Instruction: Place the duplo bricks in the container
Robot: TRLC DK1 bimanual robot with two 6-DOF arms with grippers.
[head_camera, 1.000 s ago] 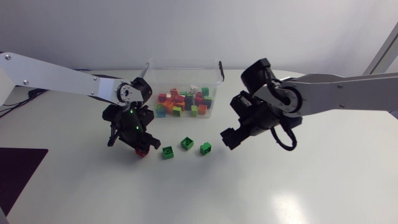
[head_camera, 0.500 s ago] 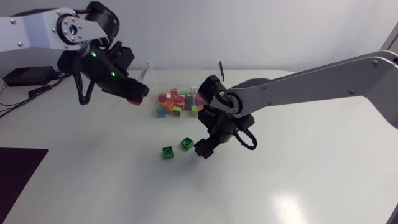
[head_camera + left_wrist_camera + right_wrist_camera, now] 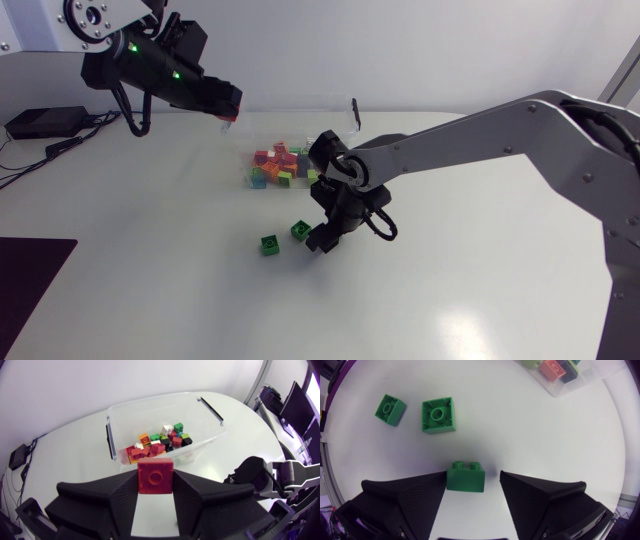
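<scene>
1. Gripping a red brick [image 3: 155,476] between both fingers, the left end effector [image 3: 226,104] hangs raised over the far left part of the counter [image 3: 450,290], near the left end of the container [image 3: 150,401].
2. The clear container stands at the far middle of the counter and holds a pile [image 3: 285,165] of bricks in many colours.
3. The right end effector [image 3: 472,480] is low over the counter, on the near side of the container, and its fingers are spread open.
4. A green brick [image 3: 465,477] lies on the counter between these fingers, its studs pointing ahead; it is close to one finger and apart from the other.
5. A second green brick [image 3: 438,415] and a third green brick [image 3: 390,409] lie just left of the right end effector, hollow undersides up, near each other but not touching.
</scene>
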